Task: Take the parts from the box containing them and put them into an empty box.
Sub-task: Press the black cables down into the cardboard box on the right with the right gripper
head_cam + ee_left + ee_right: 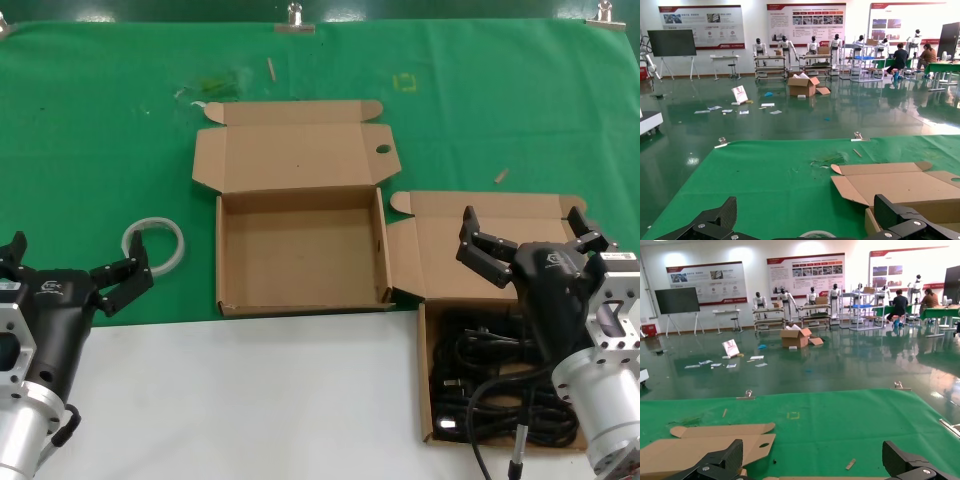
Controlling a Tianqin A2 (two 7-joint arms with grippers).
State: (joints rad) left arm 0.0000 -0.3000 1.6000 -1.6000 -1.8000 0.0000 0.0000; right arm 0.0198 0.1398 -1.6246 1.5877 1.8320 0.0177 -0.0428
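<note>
While right gripper (525,240) hovers wide over cords (500,385), left gripper (75,270) wide beside white ring (155,243); empty box (300,255) between.

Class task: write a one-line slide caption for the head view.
Open right gripper above the box of black power cords; empty box beside it; open left gripper near a white ring.

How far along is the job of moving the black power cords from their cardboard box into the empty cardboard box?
Done: nothing yet. The shallow brown cardboard box with tucked walls holds nothing, and all the black power cords lie in the other brown cardboard box. In hand: the right gripper hangs open above the cords, gripping nothing. The left gripper waits open beside a white ring. Left: every cord.
</note>
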